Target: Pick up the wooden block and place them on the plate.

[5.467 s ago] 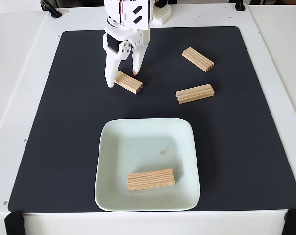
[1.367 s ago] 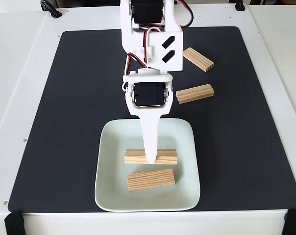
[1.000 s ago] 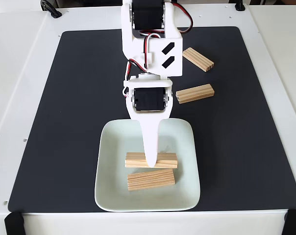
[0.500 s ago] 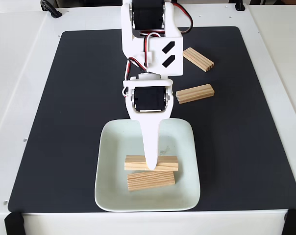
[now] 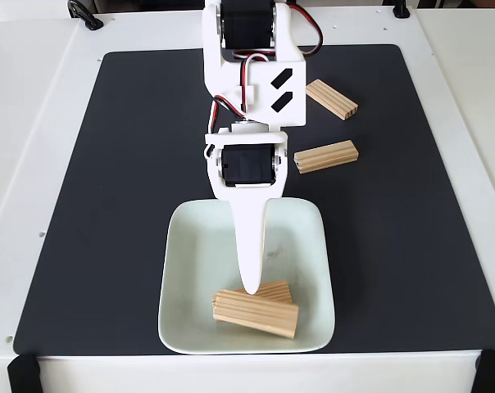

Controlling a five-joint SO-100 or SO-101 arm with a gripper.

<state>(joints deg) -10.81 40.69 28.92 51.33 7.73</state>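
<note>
On white table: black mat, plate near front edge.

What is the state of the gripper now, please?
Gripper: over the plate, its tip at a wooden block; open or closed cannot be told.

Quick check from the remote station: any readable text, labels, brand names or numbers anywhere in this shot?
None: no words, numbers or brand names are readable.
Nearest thing to a sign: two black slanted bars, not letters, on the white arm housing above the tool.
The wooden blocks, plate and black mat are unmarked.
</note>
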